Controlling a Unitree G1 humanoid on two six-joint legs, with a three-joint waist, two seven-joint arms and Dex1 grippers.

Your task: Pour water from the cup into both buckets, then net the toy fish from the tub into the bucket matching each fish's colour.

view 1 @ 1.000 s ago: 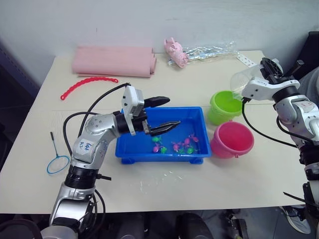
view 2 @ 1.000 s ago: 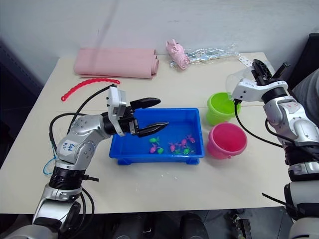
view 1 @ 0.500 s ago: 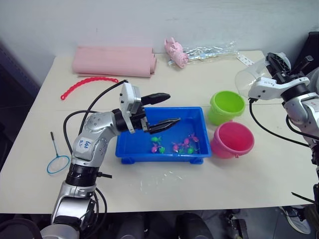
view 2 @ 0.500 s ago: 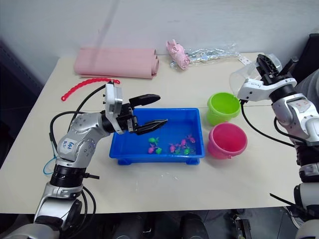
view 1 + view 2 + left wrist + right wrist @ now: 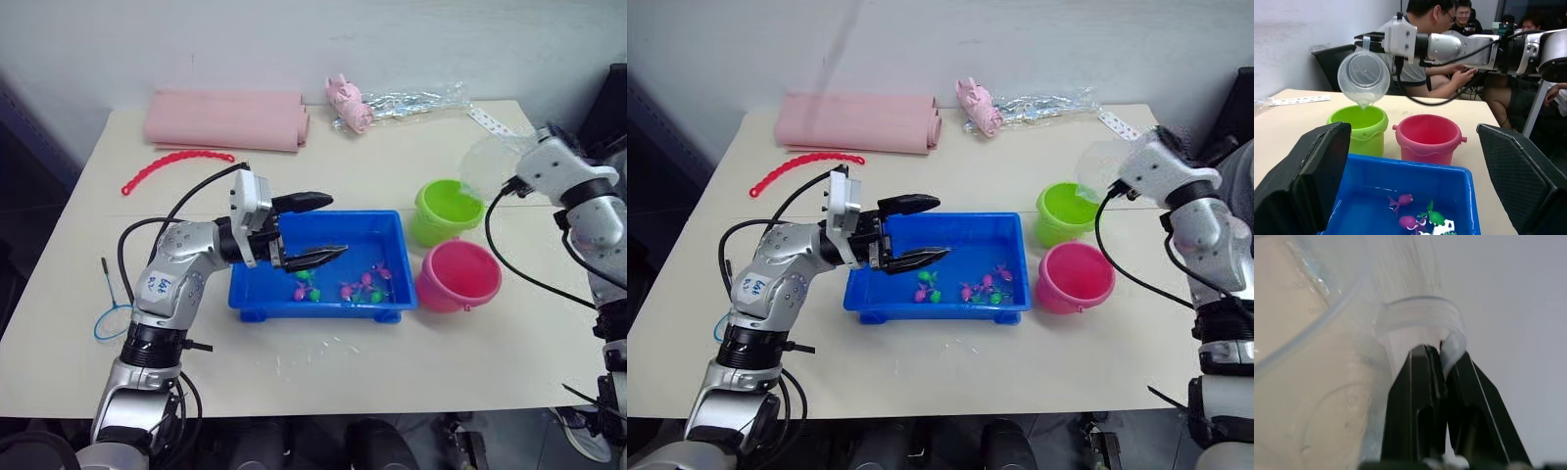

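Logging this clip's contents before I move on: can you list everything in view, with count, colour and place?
Cup: one, clear, tipped above the green bucket.
Buckets: two; lime green, pink nearer, right of the tub.
Tub: one, blue, table centre.
Toy fish: several, pink and green, in the tub.
Net: one, light-blue ring, table's left edge.
Folded cloth: one, pink, far side.
Bead chain: one, red.
Pig toy: one, pale pink, beside a clear wrapper.
People: seated off the table's right end.
Left gripper: open, over the tub.
Right gripper: shut on the cup's handle.

head pair: down over table [image 5: 323, 382] | wrists: close along fingers [image 5: 1308, 181]
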